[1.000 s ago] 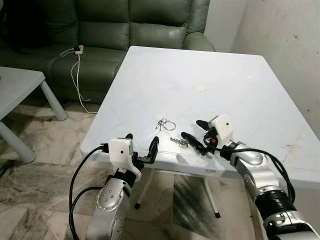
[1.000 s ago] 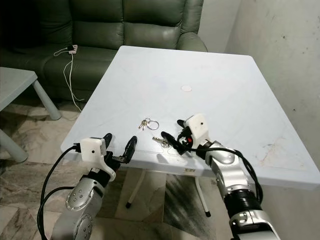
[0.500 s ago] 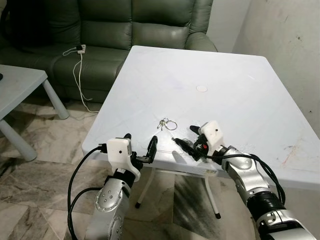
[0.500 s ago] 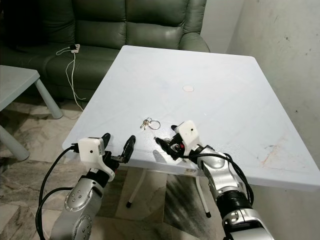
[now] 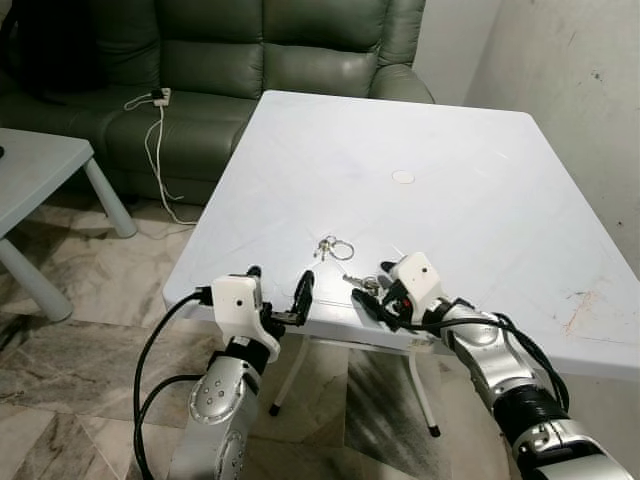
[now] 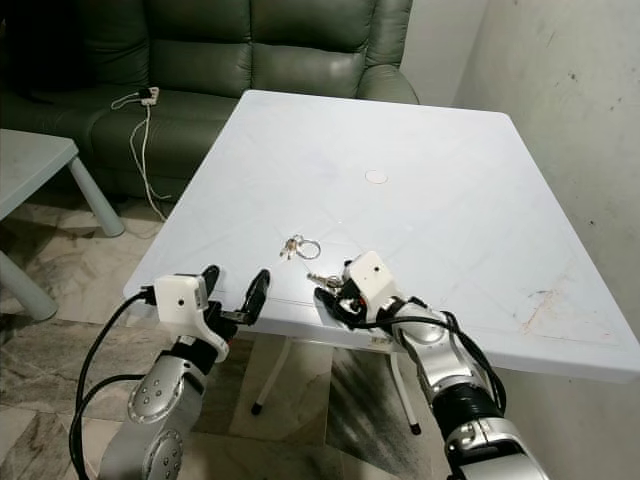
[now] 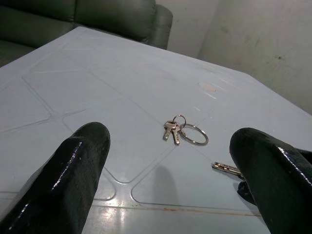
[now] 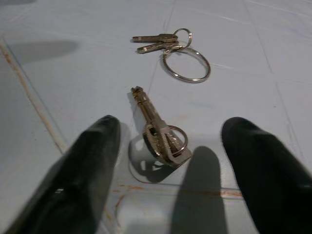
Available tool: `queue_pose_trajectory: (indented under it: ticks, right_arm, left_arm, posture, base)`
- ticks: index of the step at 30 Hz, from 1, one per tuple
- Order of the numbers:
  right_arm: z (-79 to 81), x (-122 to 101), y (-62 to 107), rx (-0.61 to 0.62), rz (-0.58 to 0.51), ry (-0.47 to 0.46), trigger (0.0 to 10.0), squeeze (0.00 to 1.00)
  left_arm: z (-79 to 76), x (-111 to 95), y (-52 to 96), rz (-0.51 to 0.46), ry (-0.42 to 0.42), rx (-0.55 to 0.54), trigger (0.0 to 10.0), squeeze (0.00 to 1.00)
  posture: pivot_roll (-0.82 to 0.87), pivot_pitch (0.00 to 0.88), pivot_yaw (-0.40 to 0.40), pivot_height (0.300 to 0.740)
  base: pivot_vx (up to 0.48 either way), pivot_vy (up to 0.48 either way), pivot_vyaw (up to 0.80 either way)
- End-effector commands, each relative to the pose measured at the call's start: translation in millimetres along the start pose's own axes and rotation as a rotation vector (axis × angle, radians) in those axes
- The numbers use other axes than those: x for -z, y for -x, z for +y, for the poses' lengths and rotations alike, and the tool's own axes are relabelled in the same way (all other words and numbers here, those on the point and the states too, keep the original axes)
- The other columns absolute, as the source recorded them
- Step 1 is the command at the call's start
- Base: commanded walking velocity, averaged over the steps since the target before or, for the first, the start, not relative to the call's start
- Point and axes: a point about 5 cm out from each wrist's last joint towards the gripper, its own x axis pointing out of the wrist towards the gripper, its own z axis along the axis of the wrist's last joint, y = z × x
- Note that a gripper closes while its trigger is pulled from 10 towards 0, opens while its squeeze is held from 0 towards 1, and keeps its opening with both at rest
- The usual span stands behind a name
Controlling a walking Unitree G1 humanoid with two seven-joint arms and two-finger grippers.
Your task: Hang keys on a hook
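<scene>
Key (image 8: 161, 134) between spread right pincer (image 8: 170, 170) fingers.

Right gripper (image 5: 372, 293) partly covers the single key (image 5: 360, 283) by the tabletop (image 5: 450, 200) front edge; sofa (image 5: 250, 50) cropped at top; key teeth too small.

Soft even daylight, sharp focus

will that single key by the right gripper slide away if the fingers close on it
Likely yes: the single key lies flat on the smooth table, so fingers may skate it. It looks light and stiff; its small ring may flop.
</scene>
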Motion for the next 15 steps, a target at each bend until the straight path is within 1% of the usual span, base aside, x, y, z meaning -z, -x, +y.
queue_pose_trajectory:
  ticks: [1, 3, 5, 7, 11, 13, 15]
  right_arm:
    - [-5.0, 2.5, 2.1, 0.002, 0.03, -0.002, 0.0, 0.0]
    - [-6.8, 1.7, 2.8, 0.017, 0.031, 0.028, 0.0, 0.0]
    - [-7.5, 2.8, 3.5, 0.014, 0.031, 0.0, 0.0, 0.0]
    - [-7.8, 3.8, 3.7, 0.016, 0.036, -0.007, 0.0, 0.0]
    - [-8.0, 4.5, 3.8, 0.021, 0.044, 0.005, 0.0, 0.0]
    - [-8.0, 4.8, 3.5, 0.022, 0.046, -0.006, 0.0, 0.0]
    - [-8.1, 3.8, 3.6, 0.023, 0.038, 0.009, 0.0, 0.0]
  left_arm:
    - [-5.7, -1.8, 0.1, -0.009, 0.029, -0.002, 10.0, 0.0]
    - [-6.0, -1.7, -0.2, -0.008, 0.03, -0.002, 10.0, 0.0]
    - [-6.2, -1.6, -0.3, -0.008, 0.032, -0.001, 10.0, 0.0]
    - [-6.6, -1.5, -0.6, -0.008, 0.032, 0.0, 10.0, 0.0]
    - [-7.5, -1.4, -0.9, -0.008, 0.034, 0.001, 10.0, 0.0]
    - [-7.8, -1.4, -1.0, -0.008, 0.035, 0.003, 10.0, 0.0]
    - [-8.1, -1.1, -1.0, -0.007, 0.034, 0.004, 10.0, 0.0]
  posture:
    - [0.04, 0.043, -0.092, 0.74]
    - [0.04, 0.042, -0.094, 0.74]
    - [0.04, 0.038, -0.093, 0.74]
    - [0.04, 0.037, -0.093, 0.74]
    - [0.04, 0.029, -0.09, 0.74]
    - [0.04, 0.027, -0.089, 0.74]
    - [0.04, 0.024, -0.089, 0.74]
  base:
    - [0.0, 0.0, 0.0]
    - [0.0, 0.0, 0.0]
    - [0.0, 0.0, 0.0]
    - [0.0, 0.0, 0.0]
    - [0.0, 0.0, 0.0]
    - [0.0, 0.0, 0.0]
    - [0.0, 0.0, 0.0]
